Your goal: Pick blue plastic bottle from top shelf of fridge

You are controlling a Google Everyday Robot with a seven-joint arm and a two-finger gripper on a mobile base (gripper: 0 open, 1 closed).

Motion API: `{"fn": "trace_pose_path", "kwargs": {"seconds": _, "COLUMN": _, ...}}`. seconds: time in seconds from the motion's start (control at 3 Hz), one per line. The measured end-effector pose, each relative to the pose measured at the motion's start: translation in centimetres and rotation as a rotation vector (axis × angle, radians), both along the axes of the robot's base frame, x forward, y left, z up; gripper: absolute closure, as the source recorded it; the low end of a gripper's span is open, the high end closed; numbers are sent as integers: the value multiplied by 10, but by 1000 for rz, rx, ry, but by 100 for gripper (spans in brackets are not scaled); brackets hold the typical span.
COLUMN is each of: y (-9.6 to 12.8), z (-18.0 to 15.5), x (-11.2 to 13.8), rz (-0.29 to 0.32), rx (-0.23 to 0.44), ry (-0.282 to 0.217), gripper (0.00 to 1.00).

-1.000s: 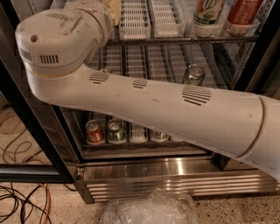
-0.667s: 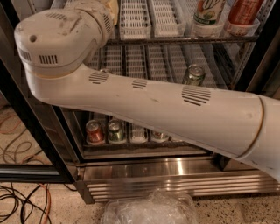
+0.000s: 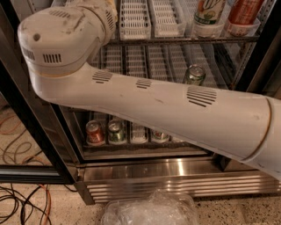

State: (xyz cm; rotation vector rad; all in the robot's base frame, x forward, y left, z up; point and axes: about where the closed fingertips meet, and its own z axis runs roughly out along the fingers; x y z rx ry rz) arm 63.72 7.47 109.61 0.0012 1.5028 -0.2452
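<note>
My white arm (image 3: 149, 99) crosses the open fridge (image 3: 175, 169) from the right, bends at the big elbow joint (image 3: 61, 39) and goes up at the upper left. My gripper is out of view, above the top edge of the picture beyond the wrist (image 3: 103, 11). The top shelf (image 3: 175, 39) is a dark wire rack with white slotted trays (image 3: 135, 19). On its right stand a bottle with a green-and-white label (image 3: 210, 12) and a red-labelled bottle (image 3: 244, 13). The blue plastic bottle is not visible; the arm hides the shelf's left part.
A green can (image 3: 194, 74) stands on the middle rack just behind my arm. A red can (image 3: 94, 132) and a green can (image 3: 116, 131) stand on the bottom rack. A black door frame (image 3: 26, 127) is at the left. A crumpled plastic bag (image 3: 149, 210) and cables (image 3: 17, 200) lie on the floor.
</note>
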Motion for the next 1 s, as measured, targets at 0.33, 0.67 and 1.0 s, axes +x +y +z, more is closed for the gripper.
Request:
{"fn": "trace_pose_path", "kwargs": {"seconds": 0.33, "y": 5, "z": 23, "x": -9, "rz": 19, "rx": -17, "ry": -48, "gripper": 100}}
{"fn": "trace_pose_path", "kwargs": {"seconds": 0.67, "y": 11, "z": 44, "x": -18, "rz": 38, "rx": -26, "ry": -99, "gripper": 100}}
{"fn": "trace_pose_path", "kwargs": {"seconds": 1.0, "y": 17, "z": 56, "x": -32, "rz": 59, "rx": -35, "ry": -104, "gripper": 100}}
